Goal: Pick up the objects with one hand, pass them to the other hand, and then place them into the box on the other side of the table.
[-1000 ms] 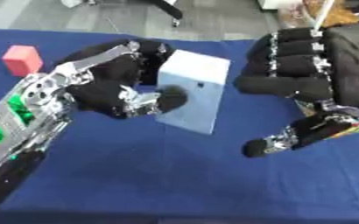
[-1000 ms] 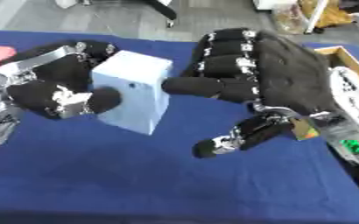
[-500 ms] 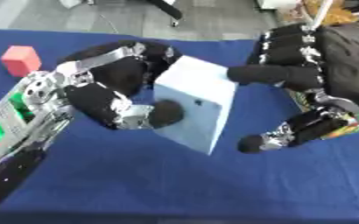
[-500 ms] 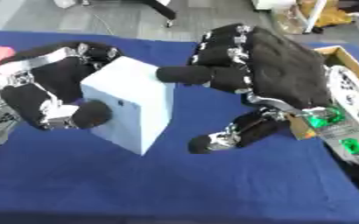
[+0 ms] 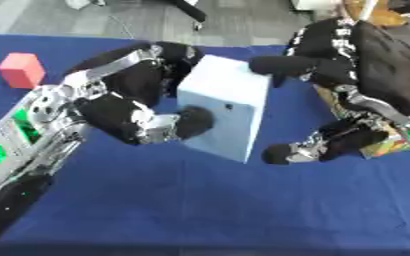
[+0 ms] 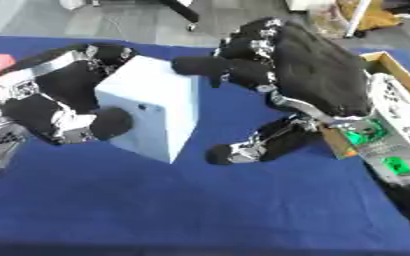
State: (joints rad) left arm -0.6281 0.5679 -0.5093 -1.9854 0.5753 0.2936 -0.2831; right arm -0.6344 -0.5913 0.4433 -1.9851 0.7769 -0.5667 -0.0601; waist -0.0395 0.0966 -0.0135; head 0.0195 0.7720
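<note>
A pale blue box (image 5: 223, 106) is held tilted above the blue table, in the middle of the view. My left hand (image 5: 138, 107) is shut on it: fingers curl over its top-left edge and the thumb presses its front face. My right hand (image 6: 283, 75) hangs just right of the block with fingers spread; one fingertip (image 6: 191, 65) reaches its top right corner, and the thumb (image 6: 243, 147) sits below right, apart from the block. A wooden box (image 6: 392, 107) stands at the right table edge, partly hidden by my right arm.
A red cube (image 5: 21, 69) lies at the far left on the blue tablecloth (image 5: 200, 200). Chair legs and grey floor show beyond the table's far edge. Colourful print is on the outside of the wooden box.
My left hand has barely moved and still holds the pale blue block tilted. My right hand has closed in, its fingers now reaching the block's top right corner.
</note>
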